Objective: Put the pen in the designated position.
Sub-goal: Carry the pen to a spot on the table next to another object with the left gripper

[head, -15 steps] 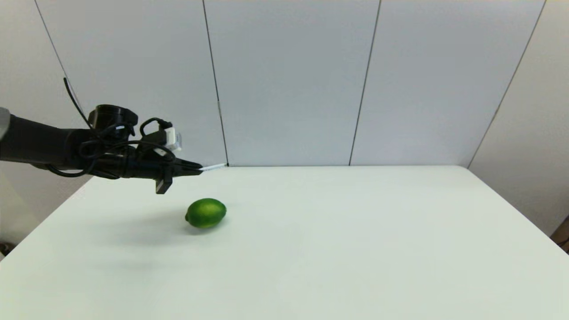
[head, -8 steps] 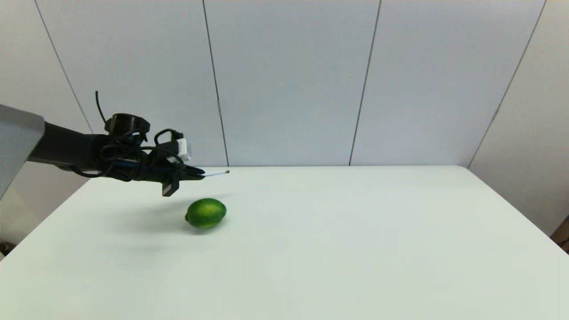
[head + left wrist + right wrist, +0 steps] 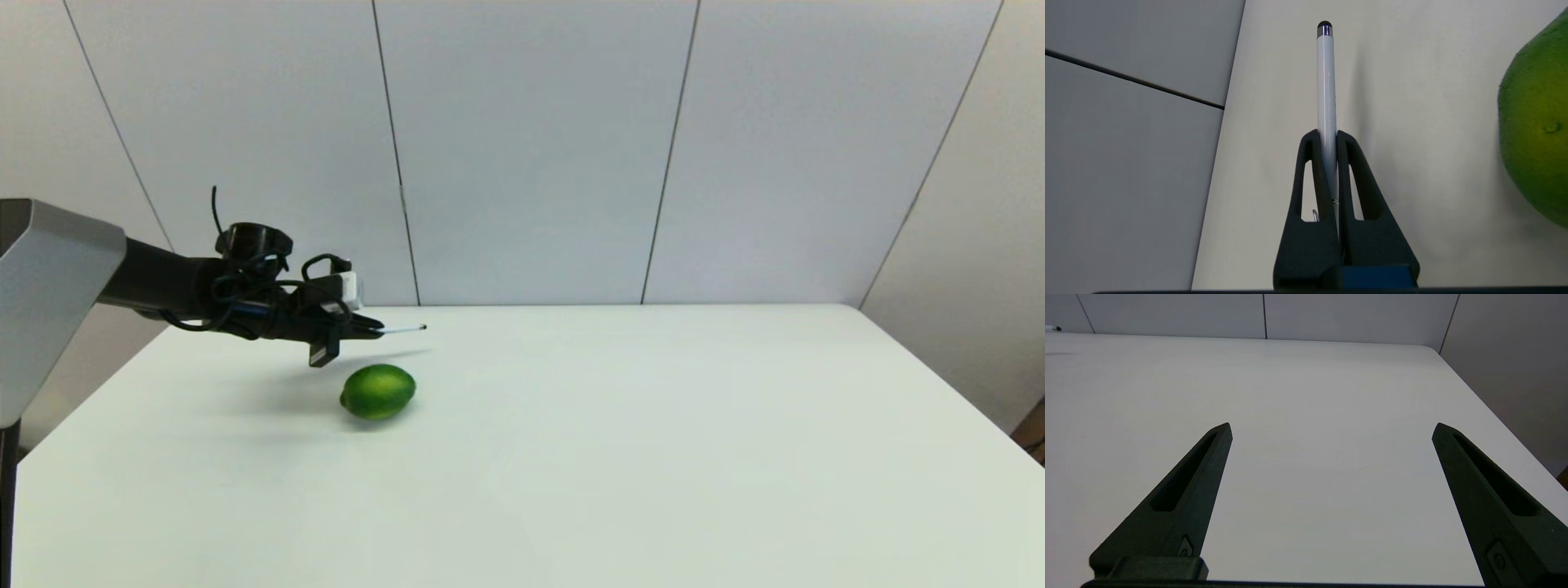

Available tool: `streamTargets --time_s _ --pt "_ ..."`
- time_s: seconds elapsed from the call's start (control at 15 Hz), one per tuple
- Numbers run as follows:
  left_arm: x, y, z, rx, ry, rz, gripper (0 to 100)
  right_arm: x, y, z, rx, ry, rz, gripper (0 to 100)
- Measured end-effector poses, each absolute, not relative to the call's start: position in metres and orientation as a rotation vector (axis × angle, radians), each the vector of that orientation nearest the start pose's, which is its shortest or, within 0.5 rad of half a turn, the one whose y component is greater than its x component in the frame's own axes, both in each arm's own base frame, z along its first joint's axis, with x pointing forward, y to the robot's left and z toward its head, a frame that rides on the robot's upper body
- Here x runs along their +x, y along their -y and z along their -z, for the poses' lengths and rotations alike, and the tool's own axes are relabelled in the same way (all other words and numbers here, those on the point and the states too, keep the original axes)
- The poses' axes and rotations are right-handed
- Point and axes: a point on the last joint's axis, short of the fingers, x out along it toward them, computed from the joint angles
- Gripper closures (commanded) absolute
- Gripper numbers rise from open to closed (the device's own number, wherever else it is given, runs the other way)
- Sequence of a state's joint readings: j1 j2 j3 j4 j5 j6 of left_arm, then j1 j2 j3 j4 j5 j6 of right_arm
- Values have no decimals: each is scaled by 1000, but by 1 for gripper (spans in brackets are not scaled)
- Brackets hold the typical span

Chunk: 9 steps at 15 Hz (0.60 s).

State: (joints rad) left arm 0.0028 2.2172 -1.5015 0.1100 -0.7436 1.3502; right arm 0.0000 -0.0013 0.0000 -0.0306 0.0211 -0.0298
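The pen [image 3: 404, 329] is held in the air above the desk [image 3: 620, 441], just behind and a little above the lime [image 3: 378, 391], with its black tip pointed away from the arm and toward the middle of the desk. It is pinched by its rear part between the fingers of the left tool [image 3: 1327, 136], which are closed hard onto the barrel so that most of the white shaft juts out in front; a grip that far back is judged to leave the free end clear to be laid down first. In the left wrist view the lime is seen just beside the pen's line but apart from it, so nothing is touched. The pen is carried nearly level, tilted slightly down, which is taken as a sign that it is being brought low for setting down. No mark for the designated position can be made out on the bare white desk, so the exact goal cannot be told. The placing is judged not yet done, since the pen is clear of the surface. The right tool [image 3: 1331, 428] is kept well away from the lime, over the bare desk, with its fingers spread wide and nothing between them.
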Motion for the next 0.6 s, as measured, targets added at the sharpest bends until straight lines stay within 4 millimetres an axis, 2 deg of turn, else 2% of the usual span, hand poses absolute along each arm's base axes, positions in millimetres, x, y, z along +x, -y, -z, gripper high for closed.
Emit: streamTargets --time_s 0.6 --pt "424 21 -94 917 -246 1156 100 -23 0 -79 -30 31 -20 0"
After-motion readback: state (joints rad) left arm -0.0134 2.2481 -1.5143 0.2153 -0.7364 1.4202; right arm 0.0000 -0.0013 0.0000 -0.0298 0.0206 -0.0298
